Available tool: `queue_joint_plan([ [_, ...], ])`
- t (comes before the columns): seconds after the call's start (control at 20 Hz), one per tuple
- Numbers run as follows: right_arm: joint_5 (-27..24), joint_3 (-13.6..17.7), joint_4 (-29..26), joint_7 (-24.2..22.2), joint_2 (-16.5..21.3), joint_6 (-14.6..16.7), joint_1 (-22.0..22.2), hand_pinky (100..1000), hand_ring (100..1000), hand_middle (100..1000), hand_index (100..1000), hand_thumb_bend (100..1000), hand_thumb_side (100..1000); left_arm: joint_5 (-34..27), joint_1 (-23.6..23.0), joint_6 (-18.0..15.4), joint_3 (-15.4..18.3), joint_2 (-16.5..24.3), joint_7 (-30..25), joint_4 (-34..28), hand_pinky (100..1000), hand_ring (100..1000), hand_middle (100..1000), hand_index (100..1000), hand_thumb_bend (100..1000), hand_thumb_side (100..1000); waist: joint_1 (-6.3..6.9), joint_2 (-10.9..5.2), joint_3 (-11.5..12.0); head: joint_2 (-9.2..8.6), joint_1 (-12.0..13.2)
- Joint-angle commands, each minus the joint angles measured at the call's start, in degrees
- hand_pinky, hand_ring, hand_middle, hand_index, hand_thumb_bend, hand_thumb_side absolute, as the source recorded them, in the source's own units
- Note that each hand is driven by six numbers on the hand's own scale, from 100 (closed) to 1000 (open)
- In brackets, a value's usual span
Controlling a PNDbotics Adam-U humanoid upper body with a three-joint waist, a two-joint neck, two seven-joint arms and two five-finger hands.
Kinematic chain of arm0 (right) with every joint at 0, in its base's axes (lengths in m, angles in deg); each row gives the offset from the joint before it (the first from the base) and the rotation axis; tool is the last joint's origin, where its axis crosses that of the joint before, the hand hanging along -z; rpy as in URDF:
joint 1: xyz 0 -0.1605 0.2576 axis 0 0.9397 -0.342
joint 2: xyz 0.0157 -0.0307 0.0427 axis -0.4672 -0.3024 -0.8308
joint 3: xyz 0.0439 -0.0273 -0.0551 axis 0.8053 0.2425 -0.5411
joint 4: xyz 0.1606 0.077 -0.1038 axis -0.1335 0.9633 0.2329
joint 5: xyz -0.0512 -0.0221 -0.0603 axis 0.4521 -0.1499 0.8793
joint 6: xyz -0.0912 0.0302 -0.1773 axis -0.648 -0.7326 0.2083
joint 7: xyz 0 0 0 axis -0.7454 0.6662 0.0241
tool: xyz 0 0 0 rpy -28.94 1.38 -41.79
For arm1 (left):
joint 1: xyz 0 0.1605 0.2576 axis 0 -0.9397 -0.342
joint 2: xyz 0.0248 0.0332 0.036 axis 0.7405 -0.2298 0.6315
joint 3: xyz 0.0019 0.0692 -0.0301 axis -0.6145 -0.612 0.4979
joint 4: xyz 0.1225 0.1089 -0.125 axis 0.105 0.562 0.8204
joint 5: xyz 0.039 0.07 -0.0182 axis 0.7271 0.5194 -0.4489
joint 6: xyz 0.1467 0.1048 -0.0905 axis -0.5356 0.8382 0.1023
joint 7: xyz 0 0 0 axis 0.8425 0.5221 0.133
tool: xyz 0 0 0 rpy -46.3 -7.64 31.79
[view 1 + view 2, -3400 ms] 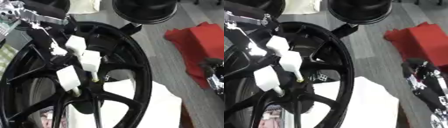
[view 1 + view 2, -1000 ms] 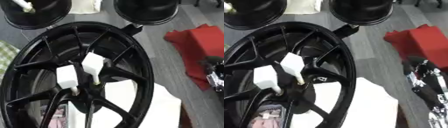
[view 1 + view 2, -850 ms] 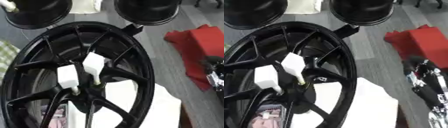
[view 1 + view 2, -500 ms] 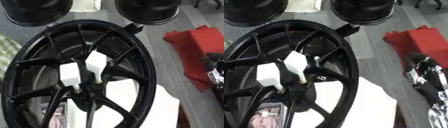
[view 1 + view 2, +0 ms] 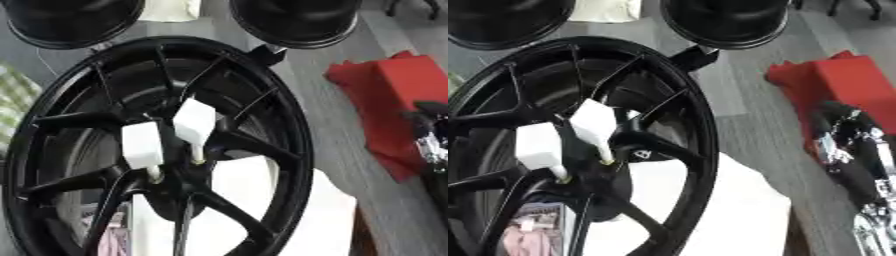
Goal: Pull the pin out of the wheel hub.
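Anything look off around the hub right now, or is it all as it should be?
Nothing looks damaged. Two white-capped pins stand in the wheel hub, leaning slightly. The black wheel lies on white sheets. The right hand sits by the red cloth, away from the pins.

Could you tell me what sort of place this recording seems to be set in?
Probably a wheel workshop or a robot test area set up like one: a large black spoked alloy wheel with white-handled pins in its hub, two more black rims behind it, and a crumpled red cloth on grey floor.
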Motion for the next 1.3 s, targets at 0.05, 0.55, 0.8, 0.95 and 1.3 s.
queue_joint_plan([
  [0.05,-0.37,0.64,-1.38,0.12,0.31,-0.09,-0.58,985,762,569,735,257,364,2.59,-1.54,0.45,1.01,-1.28,1.37,-1.99,694,591,425,469,100,142,0.03,-0.64,-0.12,-0.88,0.45],
  [0.55,-0.32,0.74,-1.38,0.10,-0.24,-0.05,-0.92,986,761,569,735,255,366,9.81,-6.16,2.51,1.77,-6.76,0.31,-2.77,874,870,844,967,310,843,-0.36,-0.03,-0.37,-1.43,0.87],
  [0.8,-0.37,0.74,-1.38,0.10,-0.17,-0.02,-0.93,985,761,569,735,254,366,7.07,-5.76,5.09,3.23,-8.21,5.65,-4.94,823,794,727,836,100,860,-0.39,-0.08,-0.20,-0.78,1.02],
  [0.95,-0.44,0.75,-1.38,0.10,-0.10,0.04,-0.99,985,761,569,735,254,366,-2.79,-5.41,7.30,3.85,-10.71,15.71,-9.22,776,721,619,763,100,766,-0.40,-0.08,-0.13,-0.20,1.25],
  [1.3,-0.68,0.68,-1.38,-0.02,-0.16,-0.03,-1.27,984,760,568,734,255,363,-18.09,-4.84,6.69,2.72,-18.67,33.58,-21.30,736,646,541,685,100,712,-0.49,0.00,-0.12,0.22,2.15],
])
